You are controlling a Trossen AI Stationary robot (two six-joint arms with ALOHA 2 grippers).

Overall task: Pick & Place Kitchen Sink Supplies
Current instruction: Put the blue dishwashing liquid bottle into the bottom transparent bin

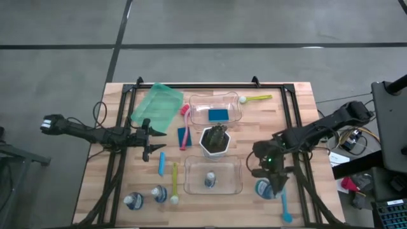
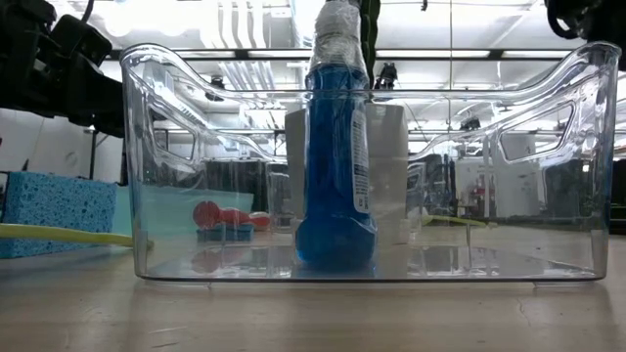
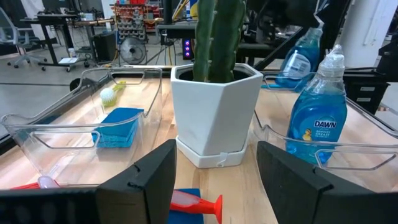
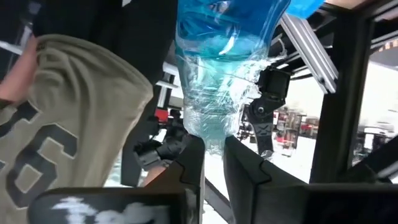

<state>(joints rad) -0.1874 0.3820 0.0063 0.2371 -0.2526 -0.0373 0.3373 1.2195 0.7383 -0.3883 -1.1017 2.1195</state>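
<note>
Right now the right pincer (image 4: 212, 163) is nearly closed on the neck/cap end of a clear bottle of blue liquid (image 4: 224, 74); in high view the right pincer (image 1: 272, 177) sits near the worktop's (image 1: 299, 108) front-right, bottle (image 1: 263, 187) in its grip. Bottle's long axis runs straight out from the fingertips. Near clear bin (image 1: 213, 175), one bottle already inside, lies just beside it, twd the middle. Left pincer (image 1: 150, 137) waits part open, holding nothing, well apart on the left, so the right arm's nearer by far.
</note>
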